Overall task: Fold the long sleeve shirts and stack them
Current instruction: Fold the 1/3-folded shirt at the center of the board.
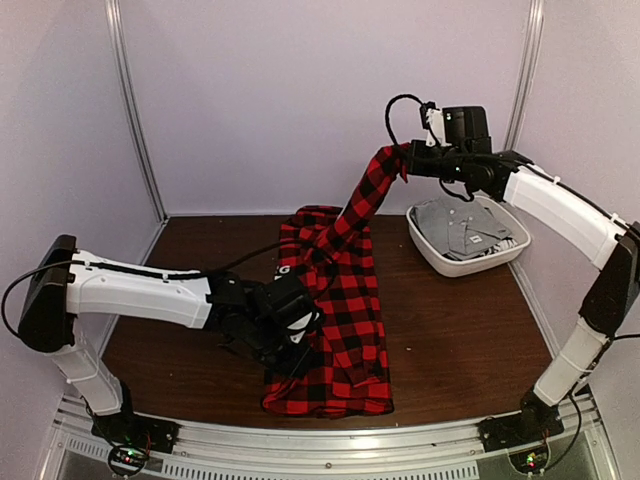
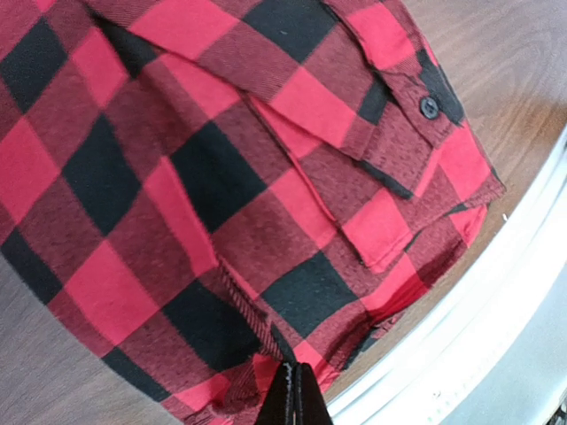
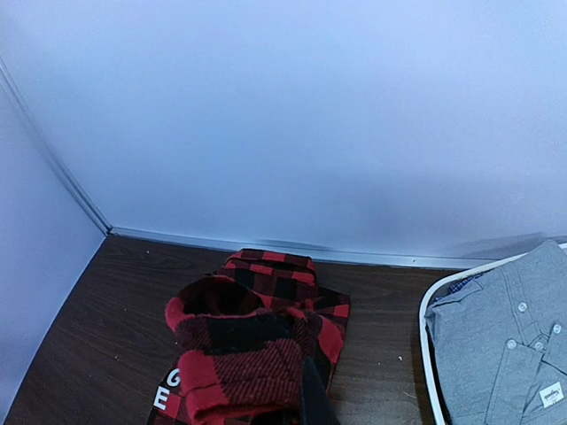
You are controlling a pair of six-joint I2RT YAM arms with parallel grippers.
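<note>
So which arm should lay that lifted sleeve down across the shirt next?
Right, most likely. Its jaws are shut on the sleeve, held high above the red-and-black shirt, so it only needs to lower it. The left arm's jaws are low at the shirt's left edge, shut on cloth.

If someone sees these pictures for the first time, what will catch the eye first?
The red-and-black checked shirt lies along the middle of the table, one sleeve held high by the right pincer. The left pincer is shut on its near left edge. At the right, a white bin holds a grey shirt.
</note>
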